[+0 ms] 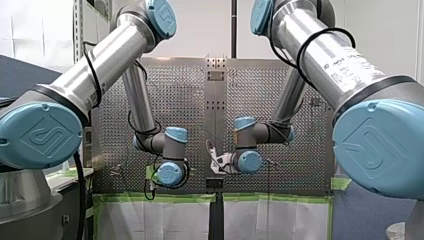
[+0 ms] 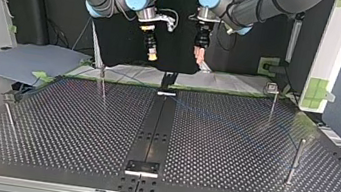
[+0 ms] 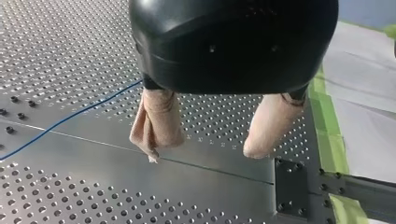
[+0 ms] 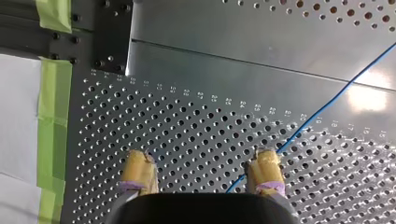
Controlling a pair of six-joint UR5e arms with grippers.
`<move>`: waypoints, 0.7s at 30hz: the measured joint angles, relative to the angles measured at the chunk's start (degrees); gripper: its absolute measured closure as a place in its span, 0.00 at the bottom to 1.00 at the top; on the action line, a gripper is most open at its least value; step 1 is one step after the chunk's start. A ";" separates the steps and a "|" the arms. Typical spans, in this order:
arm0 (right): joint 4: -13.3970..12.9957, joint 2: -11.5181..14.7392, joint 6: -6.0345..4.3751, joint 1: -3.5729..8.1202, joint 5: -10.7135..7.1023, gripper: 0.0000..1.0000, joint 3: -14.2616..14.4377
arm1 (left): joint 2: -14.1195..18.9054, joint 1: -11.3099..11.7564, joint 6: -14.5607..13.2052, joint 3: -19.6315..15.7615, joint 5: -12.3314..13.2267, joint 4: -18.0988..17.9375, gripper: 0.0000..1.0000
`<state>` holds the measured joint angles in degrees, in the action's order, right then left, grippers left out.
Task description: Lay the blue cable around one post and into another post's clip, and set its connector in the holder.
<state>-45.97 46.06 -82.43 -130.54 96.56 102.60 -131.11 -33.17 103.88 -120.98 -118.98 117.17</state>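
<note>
The thin blue cable (image 3: 70, 116) lies loose on the perforated table and crosses the smooth centre strip. In the right wrist view the blue cable (image 4: 327, 105) runs up to the table beside one yellow pad. My left gripper (image 3: 203, 151) hangs open above the plate, its beige-padded fingers (image 3: 156, 123) holding nothing. My right gripper (image 4: 201, 159) is open too, empty, above the holes. In the top view my right gripper (image 2: 150, 53) and my left gripper (image 2: 199, 54) hover side by side over the far edge. The connector is not visible.
Thin upright posts stand at the top view's far left (image 2: 103, 84), far right (image 2: 273, 103), near right (image 2: 295, 161) and near left (image 2: 8, 113). A black block (image 2: 143, 167) sits on the centre strip near the front edge. Green tape (image 4: 53, 102) lines the table's edge.
</note>
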 joint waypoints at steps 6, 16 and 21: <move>-0.43 0.00 -0.17 0.29 -0.06 0.02 0.14 | -0.02 0.06 0.59 0.02 -0.55 -0.38 0.02; -0.28 -0.04 0.05 0.33 -0.13 0.02 0.12 | -0.05 -0.06 0.62 -0.02 -0.76 -1.98 0.02; -0.27 -0.04 0.05 0.33 -0.14 0.02 0.12 | -0.05 -0.07 0.61 -0.02 -0.77 -2.01 0.02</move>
<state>-46.24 46.02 -82.37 -130.21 96.42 102.71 -131.16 -33.24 104.50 -121.00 -119.75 115.15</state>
